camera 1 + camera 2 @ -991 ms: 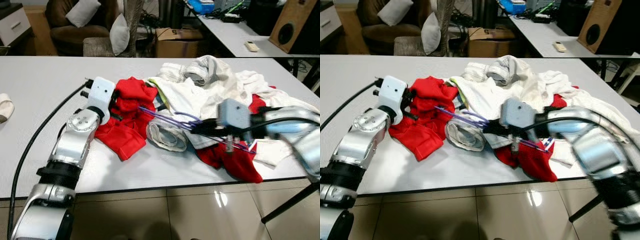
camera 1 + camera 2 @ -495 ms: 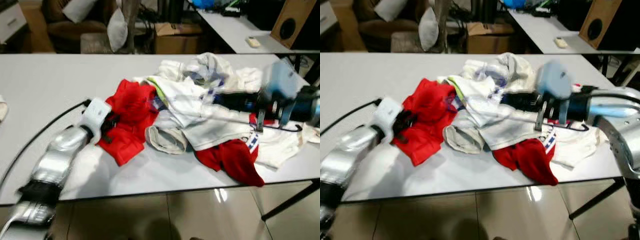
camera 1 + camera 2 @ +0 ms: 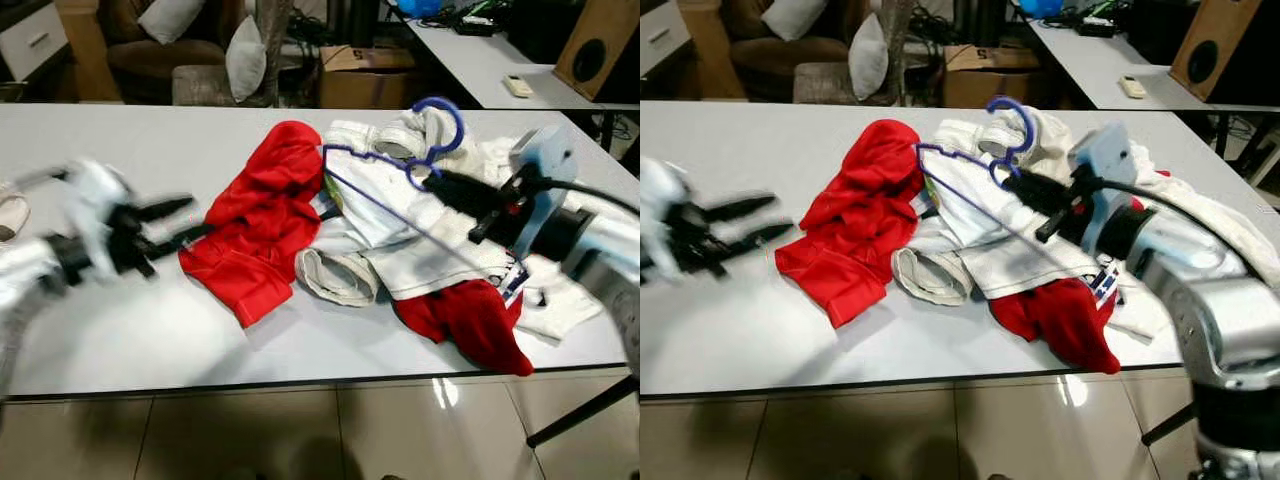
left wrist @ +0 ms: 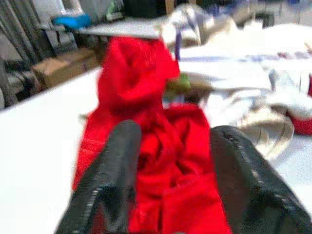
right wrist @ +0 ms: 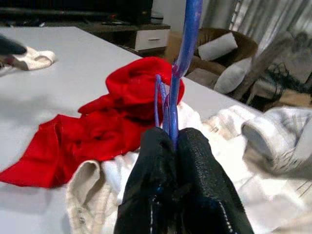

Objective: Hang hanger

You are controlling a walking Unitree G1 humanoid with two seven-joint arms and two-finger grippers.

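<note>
A blue-purple wire hanger [image 3: 400, 168] is lifted above the heap of clothes, hook upward. My right gripper [image 3: 438, 181] is shut on the hanger [image 5: 181, 58] just below its hook, over the white garments [image 3: 420, 225]. A red garment [image 3: 262, 215] lies on the left of the heap, and one corner of the hanger reaches to its edge. My left gripper [image 3: 178, 222] is open and blurred, low over the table to the left of the red garment [image 4: 161, 146], with nothing between its fingers [image 4: 117, 175].
The clothes lie on a long white table [image 3: 150, 140] whose front edge is close to me. A second red piece [image 3: 465, 320] lies near that edge. A small white cloth [image 3: 8, 212] sits at the far left. Behind stand an armchair with cushions [image 3: 245, 55], a cardboard box [image 3: 365, 75] and another table.
My right gripper has raised the hanger clear of the heap and turned it hook-up. My left arm has pulled back off the red garment to the left. The camera has shifted a little.
</note>
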